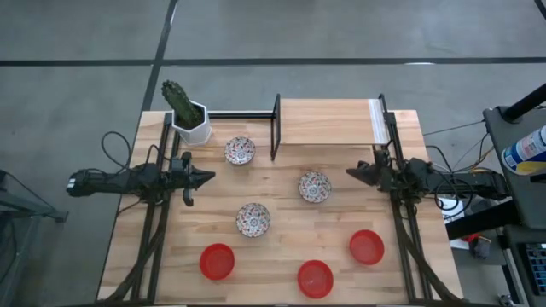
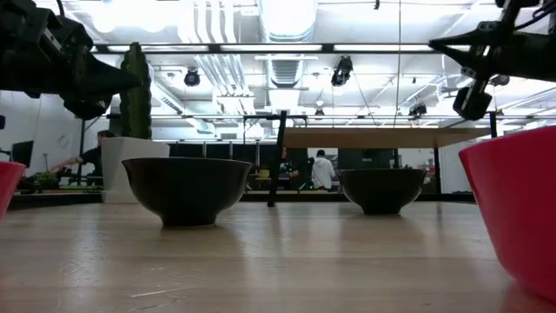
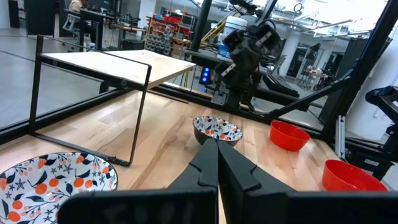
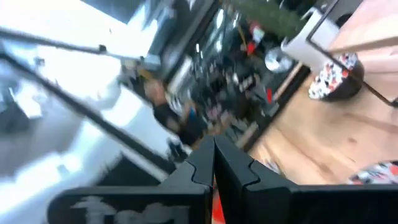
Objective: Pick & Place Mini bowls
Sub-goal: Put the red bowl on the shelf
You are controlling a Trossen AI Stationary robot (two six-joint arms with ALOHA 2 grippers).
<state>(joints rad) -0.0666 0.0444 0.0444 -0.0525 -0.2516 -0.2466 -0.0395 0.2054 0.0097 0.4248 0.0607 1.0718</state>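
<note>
Three patterned mini bowls stand upright on the wooden table: one point(image 1: 240, 151) near the cactus pot, one point(image 1: 314, 187) right of centre, one point(image 1: 252, 219) in the middle. Three red mini bowls point(image 1: 217, 261), point(image 1: 315, 278), point(image 1: 366, 246) sit along the near edge. My left gripper point(image 1: 205, 177) hovers shut at the table's left, pointing right, its fingers together in the left wrist view point(image 3: 217, 149). My right gripper point(image 1: 351, 172) hovers shut at the table's right, pointing left, fingers together point(image 4: 214, 149). Neither touches a bowl.
A white hexagonal pot with a green cactus point(image 1: 189, 115) stands at the far left corner. A black-framed rack with a wooden top point(image 1: 333, 119) takes up the far side. In the low view, a red bowl point(image 2: 517, 209) looms close at the right.
</note>
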